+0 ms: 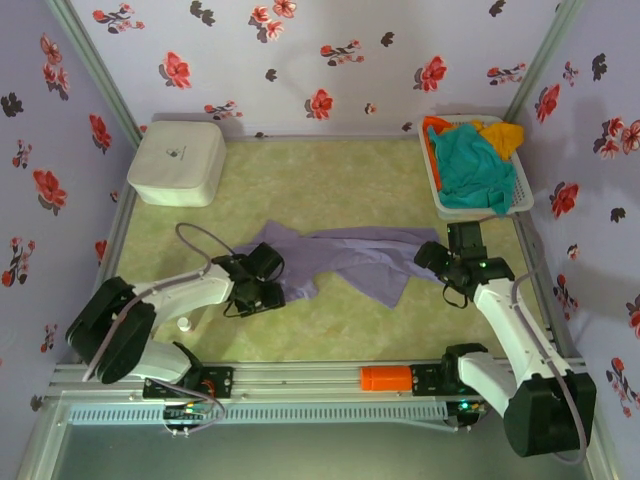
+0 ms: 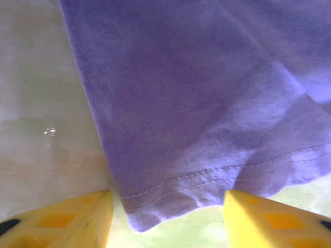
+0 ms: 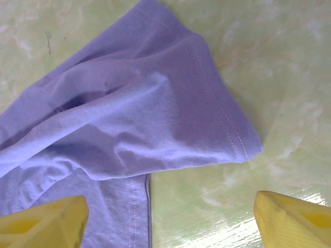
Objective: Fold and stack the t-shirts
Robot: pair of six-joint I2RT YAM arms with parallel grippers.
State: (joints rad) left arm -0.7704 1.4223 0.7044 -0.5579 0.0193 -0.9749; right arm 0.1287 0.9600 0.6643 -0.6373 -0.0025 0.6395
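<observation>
Lavender t-shirt (image 1: pixel 345 258) lies crumpled mid-worktop (image 1: pixel 330 180), left gripper (image 2: pixel 168 209) spread astride its hem, right gripper (image 3: pixel 170 212) spread over a sleeve, teal/orange/yellow t-shirts (image 1: pixel 470 160) in white basket (image 1: pixel 431 170) far right.

Spread t-shirt (image 1: pixel 340 255): plain lavender-purple. Counter (image 1: pixel 330 185) beneath it: pale green, marbled. Basket (image 1: pixel 433 175) beyond the spread t-shirt: white, holding a teal t-shirt (image 1: pixel 470 165), an orange t-shirt (image 1: pixel 435 125) and a yellow t-shirt (image 1: pixel 505 135). Walls (image 1: pixel 300 60): lilac, with red-and-black flowers. Left claw (image 2: pixel 168 195) and right claw (image 3: pixel 170 197): yellow fingers.
</observation>
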